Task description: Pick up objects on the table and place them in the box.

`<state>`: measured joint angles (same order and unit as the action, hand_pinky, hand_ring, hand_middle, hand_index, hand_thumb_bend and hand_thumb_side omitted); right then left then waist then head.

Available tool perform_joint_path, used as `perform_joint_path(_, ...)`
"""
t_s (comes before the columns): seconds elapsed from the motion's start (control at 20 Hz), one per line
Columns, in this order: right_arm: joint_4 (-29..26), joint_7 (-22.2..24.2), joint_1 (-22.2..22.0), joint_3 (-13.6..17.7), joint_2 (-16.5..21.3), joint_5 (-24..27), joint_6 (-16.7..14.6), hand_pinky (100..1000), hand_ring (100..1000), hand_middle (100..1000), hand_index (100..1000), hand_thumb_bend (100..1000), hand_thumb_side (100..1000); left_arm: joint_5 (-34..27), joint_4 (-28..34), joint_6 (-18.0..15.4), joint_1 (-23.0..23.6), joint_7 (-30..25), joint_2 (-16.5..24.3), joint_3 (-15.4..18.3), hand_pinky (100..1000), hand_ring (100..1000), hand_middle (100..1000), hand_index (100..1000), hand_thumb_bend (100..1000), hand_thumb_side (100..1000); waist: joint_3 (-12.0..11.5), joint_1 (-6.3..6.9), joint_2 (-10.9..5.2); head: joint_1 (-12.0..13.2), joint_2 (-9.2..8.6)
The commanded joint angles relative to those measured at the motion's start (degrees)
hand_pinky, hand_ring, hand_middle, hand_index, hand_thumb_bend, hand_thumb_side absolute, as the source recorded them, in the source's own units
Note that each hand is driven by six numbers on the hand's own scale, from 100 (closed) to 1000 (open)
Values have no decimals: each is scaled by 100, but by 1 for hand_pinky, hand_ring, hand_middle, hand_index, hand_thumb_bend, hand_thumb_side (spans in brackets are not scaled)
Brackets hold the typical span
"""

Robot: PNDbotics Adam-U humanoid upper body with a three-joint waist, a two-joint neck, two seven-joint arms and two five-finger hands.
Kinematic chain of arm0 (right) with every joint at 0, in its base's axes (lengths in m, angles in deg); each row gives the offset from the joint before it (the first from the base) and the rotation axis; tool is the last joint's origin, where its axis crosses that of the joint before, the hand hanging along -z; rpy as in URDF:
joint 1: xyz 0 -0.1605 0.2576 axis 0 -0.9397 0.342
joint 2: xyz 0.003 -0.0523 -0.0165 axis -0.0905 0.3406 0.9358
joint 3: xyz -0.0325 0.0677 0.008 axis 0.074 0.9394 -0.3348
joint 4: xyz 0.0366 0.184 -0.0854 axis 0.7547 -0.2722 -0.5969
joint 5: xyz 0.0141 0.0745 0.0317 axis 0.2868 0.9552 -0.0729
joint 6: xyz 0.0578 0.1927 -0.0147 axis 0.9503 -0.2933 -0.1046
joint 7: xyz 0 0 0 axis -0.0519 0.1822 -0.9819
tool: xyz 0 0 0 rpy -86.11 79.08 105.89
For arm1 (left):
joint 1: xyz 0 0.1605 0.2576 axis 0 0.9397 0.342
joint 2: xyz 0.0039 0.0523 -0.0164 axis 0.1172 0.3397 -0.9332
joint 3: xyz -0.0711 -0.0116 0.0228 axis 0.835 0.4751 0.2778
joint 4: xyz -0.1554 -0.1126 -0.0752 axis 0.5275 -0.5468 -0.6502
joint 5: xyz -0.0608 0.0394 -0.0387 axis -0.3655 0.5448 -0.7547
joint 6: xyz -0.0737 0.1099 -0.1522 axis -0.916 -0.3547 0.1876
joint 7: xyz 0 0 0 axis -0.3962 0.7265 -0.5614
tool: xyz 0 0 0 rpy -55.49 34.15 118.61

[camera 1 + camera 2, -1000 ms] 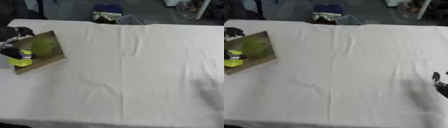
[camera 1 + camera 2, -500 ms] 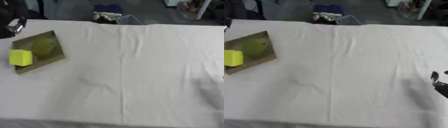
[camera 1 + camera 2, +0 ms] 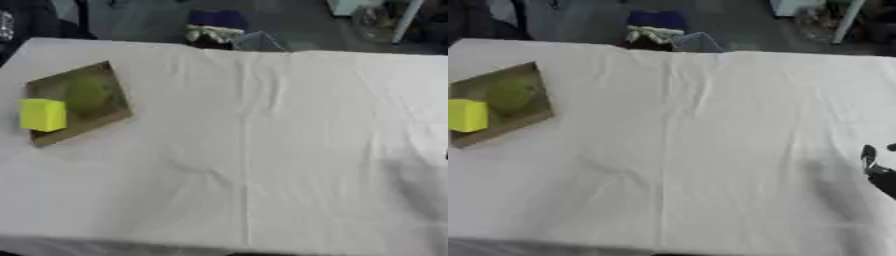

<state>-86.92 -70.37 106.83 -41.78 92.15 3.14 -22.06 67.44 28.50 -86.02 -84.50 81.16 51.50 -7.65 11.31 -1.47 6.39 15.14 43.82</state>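
Observation:
A shallow brown box (image 3: 109,117) lies askew at the table's left. Inside it sit a yellow block (image 3: 42,114) at the near left and a round green object (image 3: 87,92) behind it. A dark shape with a pale patch at the top left edge looks like my left hand (image 3: 4,24), well clear of the box; too little of it shows to tell more. My right hand (image 3: 876,172) hovers above the table near its right edge, fingers pointing sideways and open, holding nothing.
A white cloth (image 3: 262,150) with soft creases covers the table. Beyond the far edge stands a dark blue and pale bundle (image 3: 219,30) on the floor, with other clutter (image 3: 385,20) at the back right.
My left hand has let go of the yellow block in the box and drawn back up and to the left, almost out of view. The right hand has stayed where it was.

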Motion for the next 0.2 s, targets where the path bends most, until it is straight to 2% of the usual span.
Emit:
perform_joint_path(0.05,-87,-35,34,48,123,41,-6,736,992,594,892,252,295,-406,404,231,56,80,-183,165,668,577,652,772,100,725,-6,11,-78,41,30)
perform_joint_path(0.2,-86,-36,26,48,121,44,-3,736,992,594,893,251,295,-604,629,369,121,79,-410,167,656,563,632,761,100,728,-20,5,-90,64,30)
